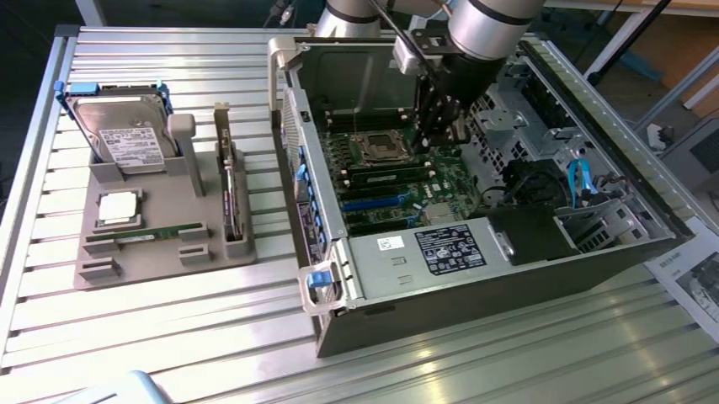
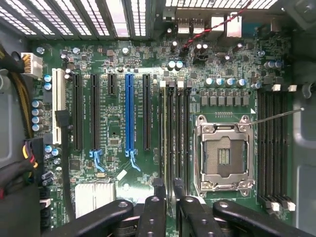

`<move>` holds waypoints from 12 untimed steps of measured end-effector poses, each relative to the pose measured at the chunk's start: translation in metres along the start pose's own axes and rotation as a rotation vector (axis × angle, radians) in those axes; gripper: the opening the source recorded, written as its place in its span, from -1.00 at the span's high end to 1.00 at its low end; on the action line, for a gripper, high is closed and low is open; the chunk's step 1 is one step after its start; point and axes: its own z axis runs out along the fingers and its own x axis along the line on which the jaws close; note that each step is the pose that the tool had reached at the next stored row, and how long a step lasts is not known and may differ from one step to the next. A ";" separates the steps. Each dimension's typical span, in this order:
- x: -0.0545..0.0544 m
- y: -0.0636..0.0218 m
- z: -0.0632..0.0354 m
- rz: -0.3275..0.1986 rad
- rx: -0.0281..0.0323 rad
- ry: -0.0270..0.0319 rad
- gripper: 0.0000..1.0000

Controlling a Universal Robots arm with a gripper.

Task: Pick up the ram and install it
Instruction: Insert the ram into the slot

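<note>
The arm (image 1: 483, 25) reaches down into the open computer case (image 1: 450, 278), and its fingers (image 2: 159, 197) hang just above the motherboard (image 2: 113, 113). From where I stand they are parted by a modest gap. Through that gap I see the board below, and nothing is gripped between them.

Directly under the fingertips runs a bank of long dark memory slots (image 2: 177, 133). Just beside the fingers, on one side of that bank, sits the bare processor socket (image 2: 224, 153) with its metal frame. On the other side is a row of expansion slots, one of them a blue slot (image 2: 130, 113).

The ram (image 1: 146, 231) is well apart from the fingers, outside the case toward the exterior view's left. It is a thin green stick lying on its long edge in a groove of the grey holder (image 1: 168, 252), which rests on the slatted desk (image 1: 168, 337). In the same holder, farther from the fingers than the case wall, a hard drive (image 1: 130, 139) leans upright at the back. A square silver processor chip (image 1: 118, 209) lies just behind the ram. A dark expansion card (image 1: 229, 198) stands on edge along the side of the holder nearest the case, between the ram and the fingers.
</note>
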 end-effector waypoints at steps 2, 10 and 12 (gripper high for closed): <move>0.000 0.0001 -0.0044 0.000 -0.0001 0.0001 0.61; -0.002 0.0010 -0.0297 0.000 0.0000 0.0006 0.61; -0.002 0.0011 -0.0340 0.000 0.0000 0.0006 0.61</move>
